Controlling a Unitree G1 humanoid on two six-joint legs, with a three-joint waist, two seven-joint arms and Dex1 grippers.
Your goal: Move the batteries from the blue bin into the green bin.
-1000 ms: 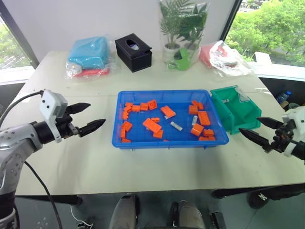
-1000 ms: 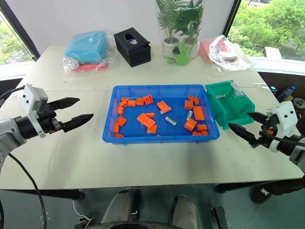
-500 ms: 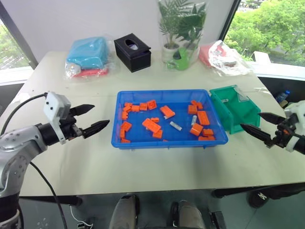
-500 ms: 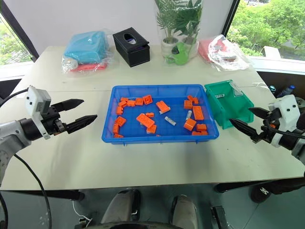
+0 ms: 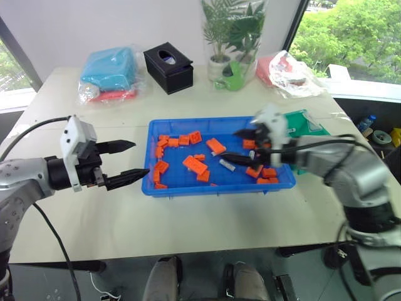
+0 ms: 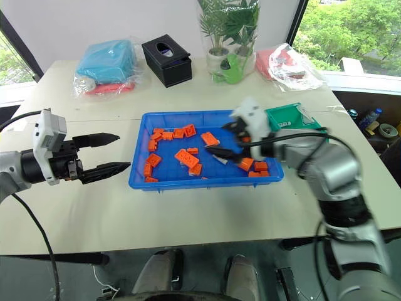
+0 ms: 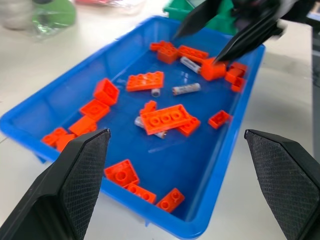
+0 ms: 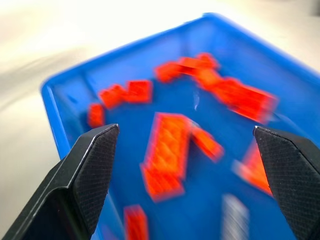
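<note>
Blue bin [image 5: 150,164]: middle of the surface [image 5: 188,219], holding scattered orange blocks [image 5: 195,165] and batteries [image 7: 186,89], which lie among the blocks toward its right half
Green bin [image 5: 308,123]: just beside the blue bin's right end, partly hidden by the right arm
Right claw [image 5: 240,145]: released, fingers spread, over the blue bin's right half
Left claw [image 5: 128,162]: released, fingers apart, near the blue bin's left end, holding nothing

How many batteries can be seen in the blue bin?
4 batteries in the blue bin: one by the right gripper, two central, one half under the long orange block. Others may be hidden.
</note>
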